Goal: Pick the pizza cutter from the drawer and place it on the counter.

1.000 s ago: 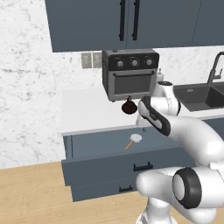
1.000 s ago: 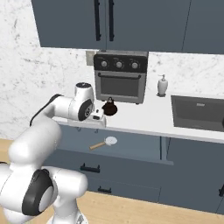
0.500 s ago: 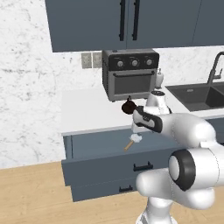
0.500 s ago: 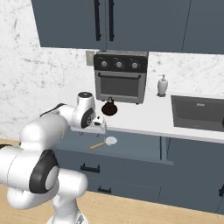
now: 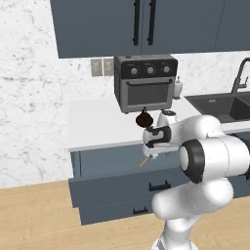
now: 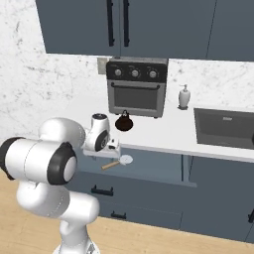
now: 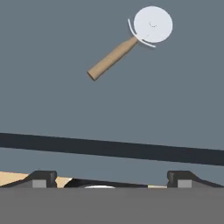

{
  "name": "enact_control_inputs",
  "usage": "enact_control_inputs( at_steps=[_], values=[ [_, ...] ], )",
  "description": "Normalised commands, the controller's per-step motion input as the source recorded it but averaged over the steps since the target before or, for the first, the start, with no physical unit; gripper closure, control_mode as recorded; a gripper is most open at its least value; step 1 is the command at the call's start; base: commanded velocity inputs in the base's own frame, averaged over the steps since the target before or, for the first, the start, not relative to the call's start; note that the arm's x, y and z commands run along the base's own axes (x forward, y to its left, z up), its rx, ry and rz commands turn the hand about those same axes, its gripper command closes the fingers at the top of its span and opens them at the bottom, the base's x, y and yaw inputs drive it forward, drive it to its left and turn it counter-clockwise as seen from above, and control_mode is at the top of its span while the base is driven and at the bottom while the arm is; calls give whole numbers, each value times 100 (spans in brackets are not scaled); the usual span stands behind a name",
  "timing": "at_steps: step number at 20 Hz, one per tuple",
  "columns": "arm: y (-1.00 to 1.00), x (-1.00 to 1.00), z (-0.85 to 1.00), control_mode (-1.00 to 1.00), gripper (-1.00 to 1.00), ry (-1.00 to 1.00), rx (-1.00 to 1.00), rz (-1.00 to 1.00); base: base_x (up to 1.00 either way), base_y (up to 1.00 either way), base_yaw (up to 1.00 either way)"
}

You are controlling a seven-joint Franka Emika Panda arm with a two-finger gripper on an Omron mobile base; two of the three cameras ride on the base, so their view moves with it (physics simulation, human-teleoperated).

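The pizza cutter (image 7: 131, 43), a round silver-white wheel on a short wooden handle, lies flat on the floor of the open blue-grey drawer (image 5: 107, 188). In the hand view it sits up and to the right of my gripper (image 7: 113, 179), whose dark fingertips (image 7: 41, 178) stand wide apart with nothing between them. From the right base view the cutter (image 6: 119, 162) lies just below and to the right of my gripper (image 6: 106, 151), which hangs over the drawer (image 6: 139, 191). My hand (image 5: 155, 150) leaves both the wheel and the handle (image 5: 143, 162) showing there. The white counter (image 5: 97, 122) lies just above.
A dark brown bulbous object with a stem (image 5: 143, 118) stands on the counter edge right behind my hand. A black toaster oven (image 5: 146, 83) is behind it, with a soap dispenser (image 6: 184, 96) and a dark sink (image 6: 223, 128) to the right. Upper cabinets (image 5: 146, 24) hang overhead.
My hand has swung down from counter height and now hangs low over the open drawer, close to the pizza cutter. The cutter and the base have stayed put.
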Motion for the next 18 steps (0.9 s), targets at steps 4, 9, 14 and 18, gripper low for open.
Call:
enact_control_inputs(
  at_steps=[4, 9, 14, 18],
  values=[
    [0, 0, -53, -100, -100, 2, 0, 0, 0, 0, 0],
    [0, 0, -34, -100, -100, 0, 0, 0, 0, 0, 0],
    [0, 0, -19, -100, -100, 0, 0, 0, 0, 0, 0],
    [0, 0, -22, -100, -100, 2, 0, 0, 0, 0, 0]
  ],
)
